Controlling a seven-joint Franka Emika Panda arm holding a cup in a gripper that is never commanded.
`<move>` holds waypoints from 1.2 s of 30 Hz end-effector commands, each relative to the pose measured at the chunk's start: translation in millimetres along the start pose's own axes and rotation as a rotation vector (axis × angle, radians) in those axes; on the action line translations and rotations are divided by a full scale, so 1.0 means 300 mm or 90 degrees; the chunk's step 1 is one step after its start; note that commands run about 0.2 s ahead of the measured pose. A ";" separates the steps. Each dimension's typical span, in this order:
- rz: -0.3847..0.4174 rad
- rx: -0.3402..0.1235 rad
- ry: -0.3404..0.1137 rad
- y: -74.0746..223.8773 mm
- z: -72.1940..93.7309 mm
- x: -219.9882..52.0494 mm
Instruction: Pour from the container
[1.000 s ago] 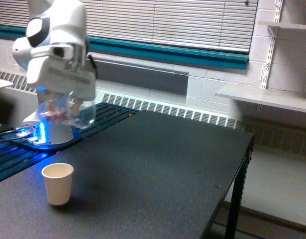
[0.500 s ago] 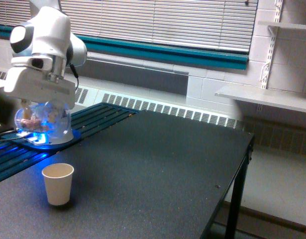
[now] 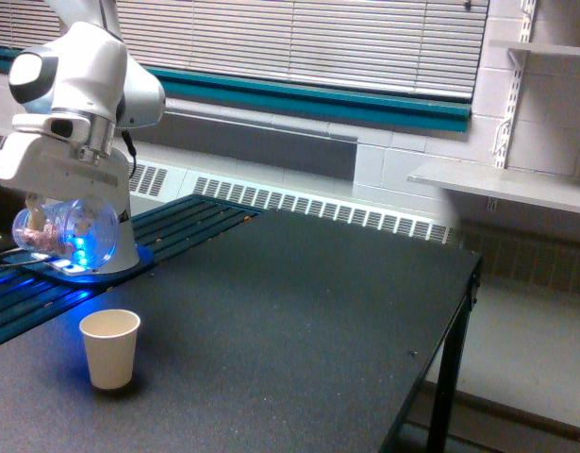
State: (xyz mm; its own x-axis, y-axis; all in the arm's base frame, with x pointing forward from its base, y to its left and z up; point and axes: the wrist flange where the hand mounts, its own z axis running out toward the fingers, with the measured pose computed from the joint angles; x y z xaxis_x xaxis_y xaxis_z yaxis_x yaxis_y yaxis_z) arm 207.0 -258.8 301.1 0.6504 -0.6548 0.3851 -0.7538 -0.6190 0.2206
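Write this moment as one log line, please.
gripper: holding container | container: tilted, above and behind paper cup | pour: none seen

Dim, soft-focus room; blue glow at the left.

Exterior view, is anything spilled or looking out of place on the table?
Nothing spilled. The paper cup stands upright on the black table. The clear container is held tilted in the air, off to the cup's left, not over it.
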 end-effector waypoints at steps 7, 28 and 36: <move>-0.018 -0.024 -0.015 -0.028 0.033 -0.044; -0.062 -0.067 -0.025 -0.090 0.097 -0.048; -0.070 -0.092 -0.025 -0.081 0.125 -0.044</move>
State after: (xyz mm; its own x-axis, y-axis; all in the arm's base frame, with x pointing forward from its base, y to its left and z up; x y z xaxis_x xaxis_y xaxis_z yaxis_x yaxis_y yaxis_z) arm 220.7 -249.8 261.7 0.7586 -0.5749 0.3064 -0.6512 -0.6554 0.3826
